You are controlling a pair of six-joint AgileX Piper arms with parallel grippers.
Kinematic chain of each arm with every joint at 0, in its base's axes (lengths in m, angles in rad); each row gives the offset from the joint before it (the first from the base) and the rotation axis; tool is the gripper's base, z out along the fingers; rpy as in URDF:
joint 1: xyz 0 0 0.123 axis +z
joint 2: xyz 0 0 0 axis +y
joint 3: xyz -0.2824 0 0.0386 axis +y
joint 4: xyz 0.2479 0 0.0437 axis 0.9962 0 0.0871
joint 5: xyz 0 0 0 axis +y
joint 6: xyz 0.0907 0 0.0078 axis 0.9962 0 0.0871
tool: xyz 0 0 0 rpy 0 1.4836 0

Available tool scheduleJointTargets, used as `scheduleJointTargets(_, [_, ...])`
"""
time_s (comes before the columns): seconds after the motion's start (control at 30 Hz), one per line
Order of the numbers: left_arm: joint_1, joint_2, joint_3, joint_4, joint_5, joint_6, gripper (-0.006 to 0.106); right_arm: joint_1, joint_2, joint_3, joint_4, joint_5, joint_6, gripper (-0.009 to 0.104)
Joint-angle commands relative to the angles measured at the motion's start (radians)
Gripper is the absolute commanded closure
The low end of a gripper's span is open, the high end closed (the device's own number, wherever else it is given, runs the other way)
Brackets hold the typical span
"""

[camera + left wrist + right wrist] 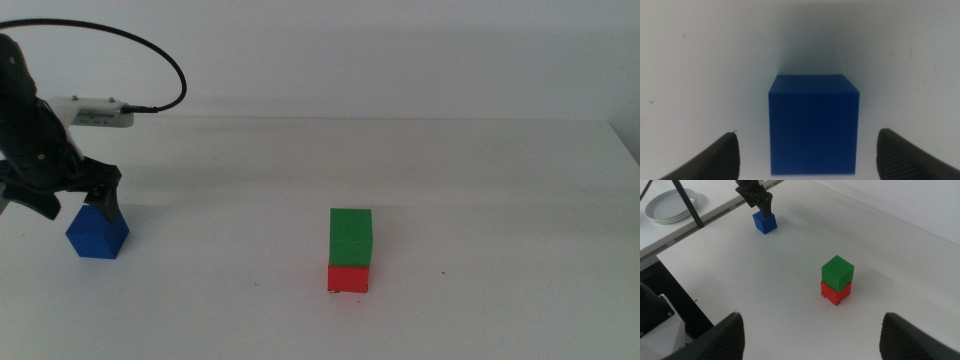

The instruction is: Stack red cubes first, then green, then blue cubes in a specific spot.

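The green cube sits squarely on the red cube right of the table's middle, and tiny black marks of the specific spot show at the red cube's base. The blue cube rests on the table at the left. My left gripper hangs just above it, open. In the left wrist view the blue cube lies between the two spread jaws of the left gripper, touching neither. My right gripper is open and empty, held high, looking down on the green cube and red cube.
A lone black dot marks the tabletop right of the stack. A white dish lies on a separate surface beyond the table edge. A black cable loops above the left arm.
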Motion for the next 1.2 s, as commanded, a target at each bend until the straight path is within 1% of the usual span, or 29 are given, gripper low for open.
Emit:
scheduleJointTargets(0.0, [0.003, 0.018, -0.007, -0.02, -0.026, 0.006, 0.007, 0.001, 0.0, 0.002, -0.008, -0.009, -0.007, 0.013])
scheduleJointTargets(0.17, [0.003, 0.06, -0.007, -0.036, -0.031, 0.012, 0.007, 0.001, 0.0, 0.002, -0.008, -0.009, -0.007, 0.013])
scheduleJointTargets(0.27, [0.003, 0.082, -0.007, -0.041, -0.027, 0.014, 0.01, 0.001, 0.0, 0.002, -0.008, -0.009, -0.007, 0.013])
scheduleJointTargets(0.37, [0.003, 0.085, -0.007, -0.041, -0.012, 0.021, 0.019, 0.001, 0.0, 0.002, -0.008, -0.009, -0.007, 0.013])
scheduleJointTargets(0.47, [0.003, 0.085, -0.007, -0.039, 0.009, 0.006, 0.039, 0.001, 0.0, 0.002, -0.008, -0.009, -0.007, 0.013])
scheduleJointTargets(0.63, [0.001, 0.031, -0.007, -0.054, 0.058, -0.083, 0.085, 0.001, 0.0, 0.002, -0.008, -0.009, -0.007, 0.013])
scheduleJointTargets(0.7, [-0.011, -0.02, -0.007, -0.063, 0.084, -0.108, 0.101, 0.001, 0.0, 0.002, -0.008, -0.009, -0.007, 0.013])
scheduleJointTargets(0.77, [-0.037, -0.09, -0.007, -0.046, 0.108, -0.157, 0.102, 0.001, 0.0, 0.002, -0.008, -0.009, -0.007, 0.013])
scheduleJointTargets(0.87, [-0.117, -0.183, -0.009, 0.0, 0.135, -0.266, 0.102, 0.001, 0.0, 0.002, -0.008, -0.009, -0.007, 0.013])
scheduleJointTargets(0.93, [-0.197, -0.222, -0.031, 0.024, 0.166, -0.329, 0.102, 0.001, 0.0, 0.002, -0.008, -0.009, -0.007, 0.013])
scheduleJointTargets(1.03, [-0.335, -0.226, -0.095, 0.026, 0.166, -0.403, 0.102, 0.001, 0.0, 0.002, -0.008, -0.009, -0.007, 0.013])
scheduleJointTargets(1.1, [-0.436, -0.226, -0.123, 0.031, 0.166, -0.523, 0.102, 0.001, 0.0, 0.002, -0.008, -0.009, -0.007, 0.013])
scheduleJointTargets(1.17, [-0.554, -0.223, -0.135, 0.084, 0.166, -0.719, 0.102, 0.001, 0.0, 0.002, -0.008, -0.009, -0.007, 0.013])
